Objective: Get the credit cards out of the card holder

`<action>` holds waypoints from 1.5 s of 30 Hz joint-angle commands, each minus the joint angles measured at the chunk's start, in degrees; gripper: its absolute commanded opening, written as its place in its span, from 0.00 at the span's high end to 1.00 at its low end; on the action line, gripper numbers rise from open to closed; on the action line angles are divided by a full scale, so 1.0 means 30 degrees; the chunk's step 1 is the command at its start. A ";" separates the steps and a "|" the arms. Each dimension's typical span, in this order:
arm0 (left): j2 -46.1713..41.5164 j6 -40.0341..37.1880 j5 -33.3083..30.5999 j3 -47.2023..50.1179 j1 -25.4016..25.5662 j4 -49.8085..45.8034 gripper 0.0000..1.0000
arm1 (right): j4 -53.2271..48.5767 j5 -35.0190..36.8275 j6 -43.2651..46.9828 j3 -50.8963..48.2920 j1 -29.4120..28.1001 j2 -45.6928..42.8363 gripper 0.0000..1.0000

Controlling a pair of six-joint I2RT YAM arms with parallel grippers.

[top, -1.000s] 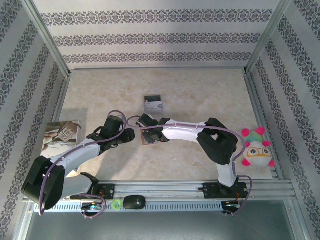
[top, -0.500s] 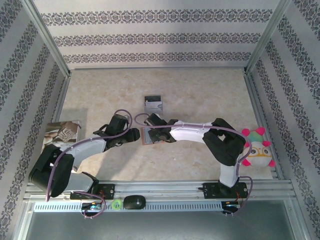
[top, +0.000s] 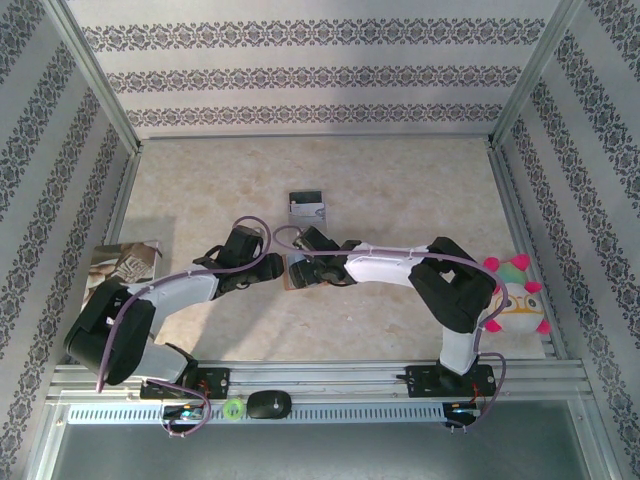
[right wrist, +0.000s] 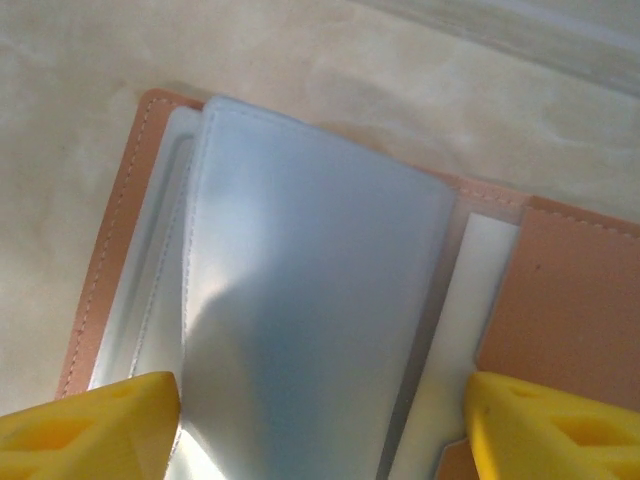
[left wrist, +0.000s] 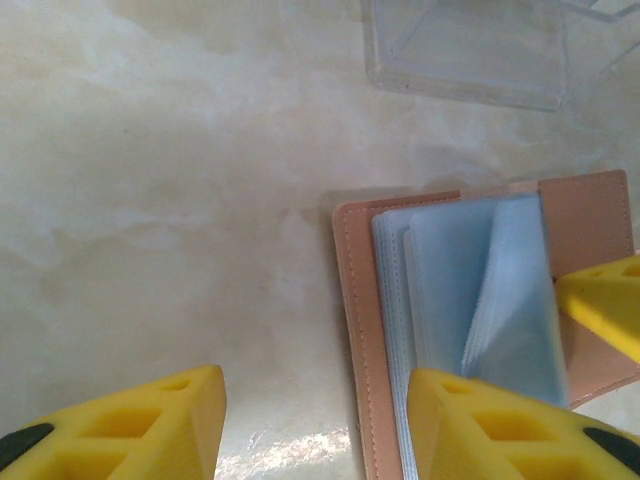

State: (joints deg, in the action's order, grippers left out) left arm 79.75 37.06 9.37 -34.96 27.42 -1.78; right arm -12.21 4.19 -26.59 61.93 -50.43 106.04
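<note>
My left gripper [top: 272, 268] is sitting closer to the card holder [left wrist: 450, 290] than it was a moment ago, having slid rightward. My right elbow is swinging out nearer the plush toy [top: 515, 297]. The holder itself is lying where it was.

My left fingers [left wrist: 120, 430] are spread wide and gripping nothing. One is hanging over bare table [top: 400, 190] and the other is reaching over the holder's left leather edge. I cannot tell whether it is touching. My right gripper [right wrist: 320, 440] is likewise splayed apart, its two yellow tips straddling the blue-grey sleeves, which are fanning upward between them.

The holder is lying open near the middle of the table, leather side down, between my two grippers. Just beyond its far edge a clear plastic case [top: 307, 208] is resting, a strip of table separating them.

Left of the holder the table is running open toward a booklet [top: 122, 268] at the left rail, well apart. The far half is lying open up to the patterned wall. The plush toy is sitting against the right rail.
</note>
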 commanded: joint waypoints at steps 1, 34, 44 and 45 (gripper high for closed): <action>-0.0554 0.0262 -0.0492 -0.0088 0.0008 -0.0646 0.49 | -0.1146 0.0087 0.0251 0.0739 -0.0246 0.0596 0.23; 0.2764 -0.0131 0.1002 -0.1204 0.0988 0.1163 0.39 | 0.0604 -0.1874 -0.0892 -0.1094 0.0636 0.0675 0.79; 0.4009 -0.0678 0.0325 -0.1955 0.1058 -0.1327 0.66 | 0.0597 -0.1397 -0.2217 -0.1536 0.0910 0.0157 0.73; 0.4055 -0.0743 0.0386 -0.1942 0.1080 -0.1408 0.67 | 0.0482 -0.1198 -0.2444 -0.1625 0.0987 -0.0017 0.71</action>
State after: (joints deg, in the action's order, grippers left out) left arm 90.17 36.38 11.49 -40.32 30.02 -1.41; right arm -6.85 0.16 -31.35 59.48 -47.97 106.13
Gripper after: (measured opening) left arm 0.334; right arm 0.282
